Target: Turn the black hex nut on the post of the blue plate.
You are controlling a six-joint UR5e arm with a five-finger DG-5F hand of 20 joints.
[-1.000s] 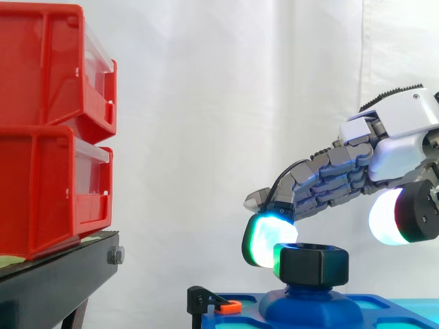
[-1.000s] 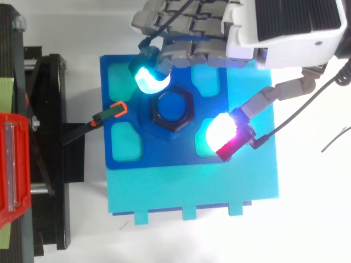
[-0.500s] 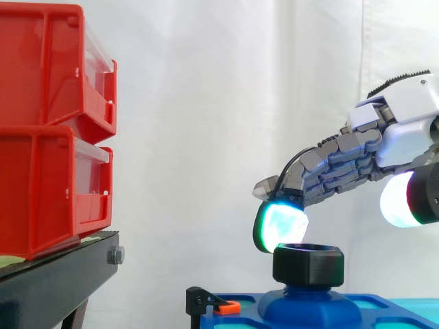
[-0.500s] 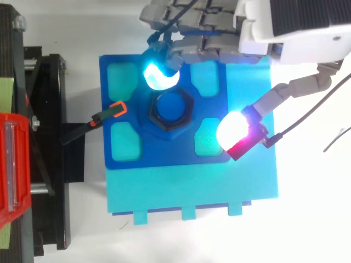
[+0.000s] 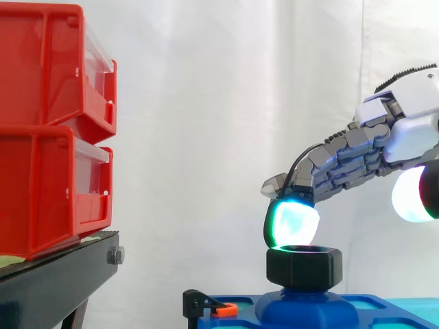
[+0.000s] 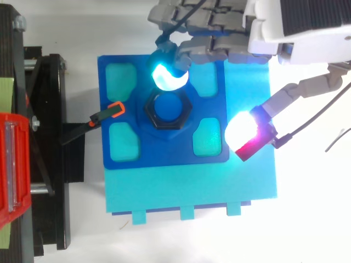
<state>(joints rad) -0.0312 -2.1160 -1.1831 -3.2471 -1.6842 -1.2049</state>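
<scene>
Top view: one hex nut (image 6: pixel 148 111), one plate (image 6: pixel 164 157).

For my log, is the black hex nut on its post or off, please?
On. The black hex nut sits level around the blue post, whose top shows inside it from above.

Level side, overhead; shared plate (image 6: pixel 164 157)

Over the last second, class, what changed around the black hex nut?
The hand rose and drew back: its fingertip pad, earlier beside the black hex nut, is now above it, thumb farther off. Nothing is held. The nut remains on the post of the blue plate; red bins unchanged.
</scene>
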